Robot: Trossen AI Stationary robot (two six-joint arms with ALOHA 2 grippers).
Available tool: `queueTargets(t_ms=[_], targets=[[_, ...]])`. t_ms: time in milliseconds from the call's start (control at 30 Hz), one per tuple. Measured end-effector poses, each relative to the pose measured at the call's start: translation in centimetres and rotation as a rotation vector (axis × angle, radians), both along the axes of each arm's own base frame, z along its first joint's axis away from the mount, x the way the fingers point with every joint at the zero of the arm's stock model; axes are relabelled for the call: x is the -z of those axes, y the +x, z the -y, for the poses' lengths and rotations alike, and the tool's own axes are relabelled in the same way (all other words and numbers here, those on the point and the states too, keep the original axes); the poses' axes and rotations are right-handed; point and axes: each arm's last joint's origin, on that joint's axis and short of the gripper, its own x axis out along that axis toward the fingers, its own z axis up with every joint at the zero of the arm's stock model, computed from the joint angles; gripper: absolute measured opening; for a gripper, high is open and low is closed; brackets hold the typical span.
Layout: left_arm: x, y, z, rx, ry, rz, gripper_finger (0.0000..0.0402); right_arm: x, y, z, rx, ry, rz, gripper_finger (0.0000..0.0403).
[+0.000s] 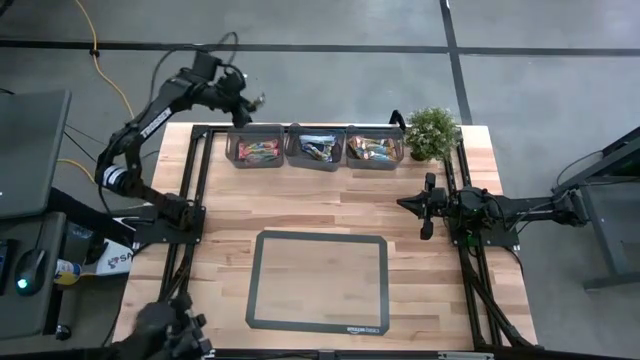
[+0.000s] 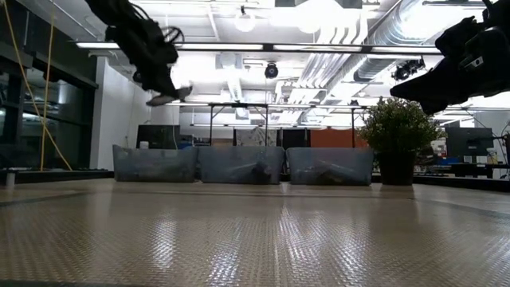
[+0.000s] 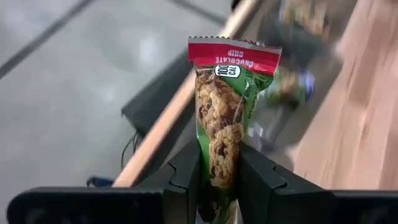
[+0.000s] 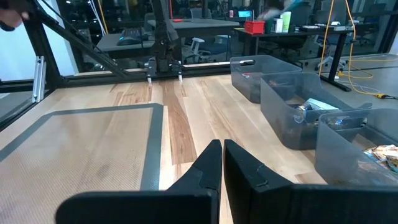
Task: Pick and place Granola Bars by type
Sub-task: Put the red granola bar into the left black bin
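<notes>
The left pincer [image 1: 252, 101] is raised beyond the far left corner of the desk [image 1: 330, 210], just past the leftmost of three grey bins, and it is clamped on a granola bar [image 3: 227, 121] with a green wrapper and a red end band reading "chocolate chip". In the left wrist view the bar stands upright between the two dark fingers [image 3: 186, 171], which press on its lower half while its upper half sticks out free above them. From the low view the same pincer [image 2: 167, 97] hangs high above the left bin [image 2: 154, 163], well clear of its rim. The three bins sit side by side along the far edge of the desk: the left bin [image 1: 254, 147] holds reddish-wrapped bars, the middle bin [image 1: 315, 148] bluish ones, and the right bin [image 1: 374, 148] greenish-tan ones. A small potted plant [image 1: 431, 132] stands just beside the right bin. A dark-edged mat [image 1: 318, 281] lies on the near half of the desk with nothing on it. The right pincer [image 1: 428, 205] is held still above the right side of the desk, well apart from the bins, with its fingers [image 4: 208, 165] closed together on nothing.
</notes>
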Motion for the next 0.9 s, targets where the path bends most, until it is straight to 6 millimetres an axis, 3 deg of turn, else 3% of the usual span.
queueTargets(t_ms=[533, 900], targets=[[7.4, 5.6, 0.7, 0.169, -0.134, -0.539, 0.0078, 0.0, 0.0, 0.0, 0.0, 0.0, 0.0, 0.0], [10.0, 7.2, -0.2, 0.193, -0.156, -0.558, 0.0079, 0.0, 0.0, 0.0, 0.0, 0.0, 0.0, 0.0]])
